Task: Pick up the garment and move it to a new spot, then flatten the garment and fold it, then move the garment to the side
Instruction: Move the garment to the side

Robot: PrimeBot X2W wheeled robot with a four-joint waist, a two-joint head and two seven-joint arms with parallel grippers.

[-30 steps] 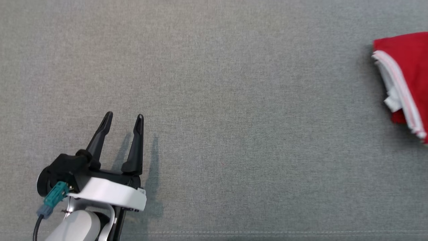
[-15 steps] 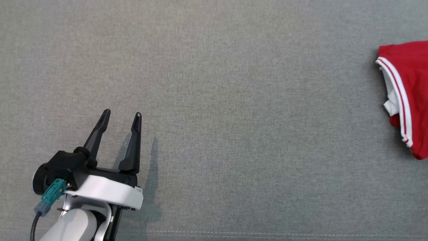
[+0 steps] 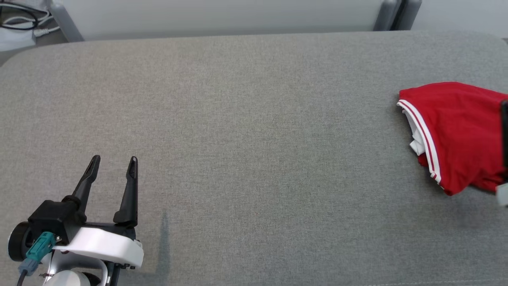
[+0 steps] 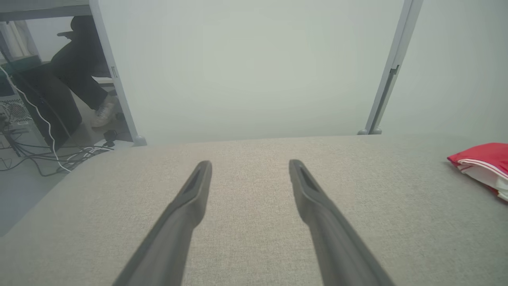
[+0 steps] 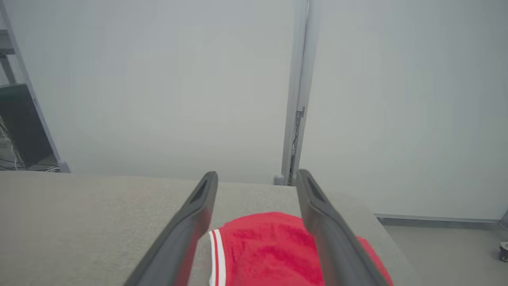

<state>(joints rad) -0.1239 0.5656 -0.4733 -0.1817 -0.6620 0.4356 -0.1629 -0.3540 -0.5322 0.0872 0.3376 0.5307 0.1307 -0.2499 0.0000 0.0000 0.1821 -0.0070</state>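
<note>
The grey padded table (image 3: 238, 119) takes up most of the space in front of the robot, its cloth top bare across the middle. Far over on the robot's right, near the table's edge, lies the red garment (image 3: 460, 127) — a compact folded bundle, flat on the cloth. That reads to me as the last step done or nearly so, since it sits to the side, out of the working area. The right gripper (image 5: 257, 174) is moving away from it, well above the table, its two dark fingers spread wide with red cloth showing between and below them. They pinch nothing, so the bundle looks let go. The left gripper (image 3: 114, 159) waits well apart at the near left, fingers likewise parted and empty, high over the table — kept out of the way, I'd say. Along the garment's left edge runs white striped trim (image 3: 433, 169), with a bit of white lining (image 3: 414, 143) poking out beside it.
</note>
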